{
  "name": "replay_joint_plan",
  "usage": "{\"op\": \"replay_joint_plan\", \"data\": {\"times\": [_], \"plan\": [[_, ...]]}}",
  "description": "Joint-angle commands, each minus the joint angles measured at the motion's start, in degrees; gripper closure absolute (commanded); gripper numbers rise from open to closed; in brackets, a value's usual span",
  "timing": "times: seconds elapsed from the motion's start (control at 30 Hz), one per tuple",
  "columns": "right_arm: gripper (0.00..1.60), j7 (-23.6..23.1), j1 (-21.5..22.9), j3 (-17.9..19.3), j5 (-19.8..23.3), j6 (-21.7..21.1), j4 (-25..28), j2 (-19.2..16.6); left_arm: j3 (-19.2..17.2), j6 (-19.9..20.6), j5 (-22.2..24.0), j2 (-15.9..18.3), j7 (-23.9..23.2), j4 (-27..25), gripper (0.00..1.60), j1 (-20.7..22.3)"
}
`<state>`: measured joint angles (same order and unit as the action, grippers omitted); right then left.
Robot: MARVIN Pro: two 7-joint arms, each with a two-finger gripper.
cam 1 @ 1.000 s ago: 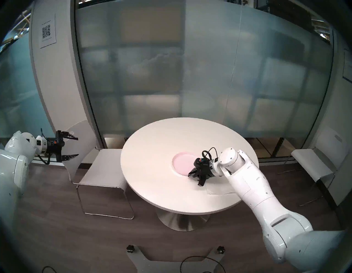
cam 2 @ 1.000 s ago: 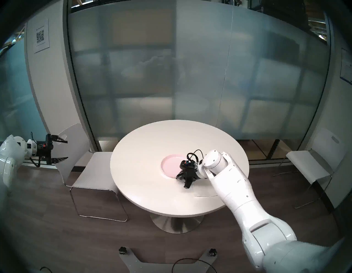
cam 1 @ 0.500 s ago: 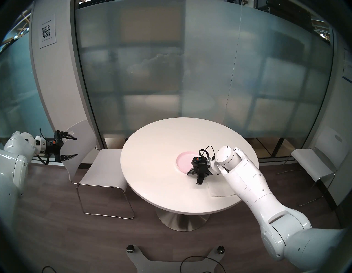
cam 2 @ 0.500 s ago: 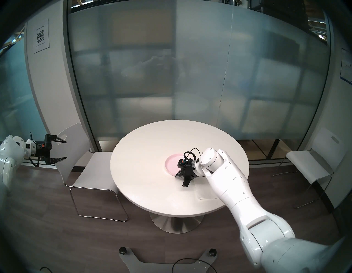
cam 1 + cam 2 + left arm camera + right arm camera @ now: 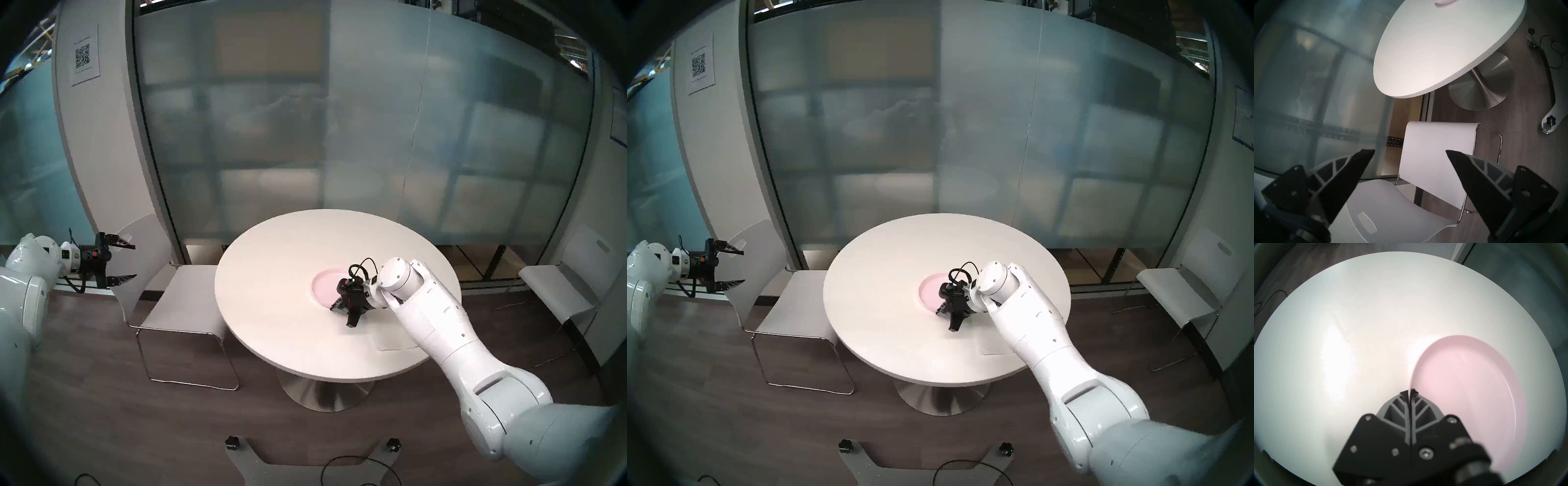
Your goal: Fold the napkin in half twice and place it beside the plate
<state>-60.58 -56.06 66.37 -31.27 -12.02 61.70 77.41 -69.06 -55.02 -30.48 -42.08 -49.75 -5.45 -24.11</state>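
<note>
Pinching the plate's rim with my right claw (image 5: 1409,393), clenched tight, so I can drag it over. Left claw (image 5: 1410,152) hangs released off the surface (image 5: 271,271), out of the way.

Head stereo pair: set high, looking down and forward over the round table (image 5: 271,305), floor and frosted glass wall (image 5: 339,118); nearly identical pictures, slightly offset sideways. Left wrist view: off to the table's side, tilted, looking past its own open fingers (image 5: 1349,176) at a white chair (image 5: 1437,152) close below and the table's edge (image 5: 1423,50) farther off. Right wrist view: close above the tabletop (image 5: 1356,327), facing steeply down beside the pink plate (image 5: 1466,387). All four views share the table; the plate (image 5: 324,285) shows in the head and right wrist views.
</note>
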Motion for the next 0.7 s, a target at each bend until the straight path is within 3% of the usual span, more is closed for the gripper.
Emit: {"op": "replay_joint_plan", "data": {"times": [0.0, 0.67], "plan": [[1.6, -0.2, 1.8, -0.2, 0.0, 0.1, 0.0, 1.1, -0.2, 0.0, 0.3, 0.7, -2.3, -0.7, 0.0, 0.9], [1.6, -0.9, 3.4, -1.3, -0.5, 0.1, -0.6, 1.4, -0.3, 0.0, 0.4, 0.9, -2.3, -0.9, 0.0, 1.1]]}}
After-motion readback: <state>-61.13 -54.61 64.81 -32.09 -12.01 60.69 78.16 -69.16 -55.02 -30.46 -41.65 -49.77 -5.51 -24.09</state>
